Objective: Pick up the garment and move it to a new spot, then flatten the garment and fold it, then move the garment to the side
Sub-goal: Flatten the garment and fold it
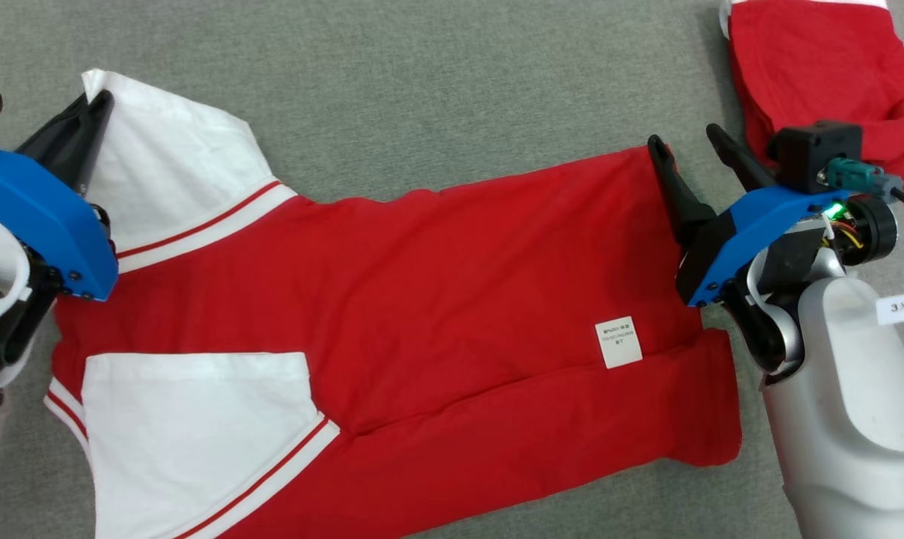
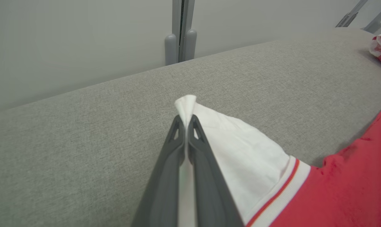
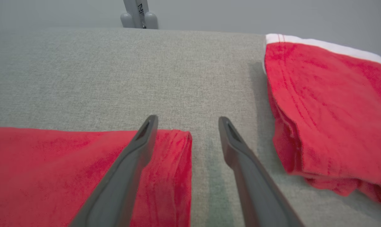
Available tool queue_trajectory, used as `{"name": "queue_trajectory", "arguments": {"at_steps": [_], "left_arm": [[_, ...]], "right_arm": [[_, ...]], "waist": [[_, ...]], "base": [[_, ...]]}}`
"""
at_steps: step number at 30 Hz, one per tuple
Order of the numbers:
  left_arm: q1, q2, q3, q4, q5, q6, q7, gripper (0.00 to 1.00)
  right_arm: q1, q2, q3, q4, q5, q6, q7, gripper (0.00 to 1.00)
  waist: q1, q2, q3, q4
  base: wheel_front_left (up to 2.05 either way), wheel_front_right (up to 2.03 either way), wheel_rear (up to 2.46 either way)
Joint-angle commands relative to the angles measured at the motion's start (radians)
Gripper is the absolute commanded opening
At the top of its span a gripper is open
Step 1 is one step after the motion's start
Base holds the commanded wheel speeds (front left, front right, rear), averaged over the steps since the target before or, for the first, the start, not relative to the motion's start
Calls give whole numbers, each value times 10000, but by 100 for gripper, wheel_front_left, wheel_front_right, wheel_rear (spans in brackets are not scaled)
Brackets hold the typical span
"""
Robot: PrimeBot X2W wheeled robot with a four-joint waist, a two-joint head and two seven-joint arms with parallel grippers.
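The garment (image 1: 437,292) is a red T-shirt with white sleeves, lying flat across the grey cloth surface with its lower long edge folded over and a white label facing up. My left gripper (image 2: 186,121) is shut on the tip of the far white sleeve (image 1: 168,157) at the upper left. My right gripper (image 1: 684,138) stands open at the shirt's far right corner. One finger lies over the red hem (image 3: 174,148) and the other over bare grey cloth just right of it.
A folded pile of red garments (image 1: 819,82) with a white edge lies at the far right corner, close to my right gripper. A grey post (image 2: 180,34) stands behind the surface's far edge (image 2: 83,88). Bare grey cloth stretches beyond the shirt.
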Motion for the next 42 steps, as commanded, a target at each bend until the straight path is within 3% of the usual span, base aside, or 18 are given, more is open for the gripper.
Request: {"name": "queue_trajectory", "arguments": {"at_steps": [1,7,8,11,16,18,30,42], "left_arm": [[120,-70,-65,-88,74,-30,-109,0],[193,-335,-299,-430,123,-65,-444,0],[170,-361,-329,-445,127,-75,-485,0],[105,-454,-412,-474,132,-85,-552,0],[4,-554,-480,-405,132,-101,-645,0],[-6,-581,-526,-357,134,-116,-686,0],[748,-871,-650,-214,156,-209,-2014,0],[4174,-1097,-512,-1126,-323,358,-3427,0]], "right_arm": [[-215,-148,9,175,-74,1,142,100],[-629,-446,91,1092,103,1,741,100],[-683,-443,91,1214,183,1,770,96],[-905,-430,166,1597,421,1,856,64],[-1229,-476,259,2354,601,1,850,31],[-1285,-515,296,2601,590,1,810,0],[-565,-734,297,2322,680,1,-911,0],[2440,-739,-319,355,1152,1,-1253,0]], "waist": [[0,0,22,121],[0,0,25,483],[0,0,33,517],[0,0,51,612],[0,0,75,733],[0,0,50,773],[0,0,-1024,988],[0,0,-2559,1486]], "base": [[0,0,0],[0,0,0],[0,0,0],[0,0,0],[0,0,0],[0,0,0],[0,0,0],[0,0,0]]}}
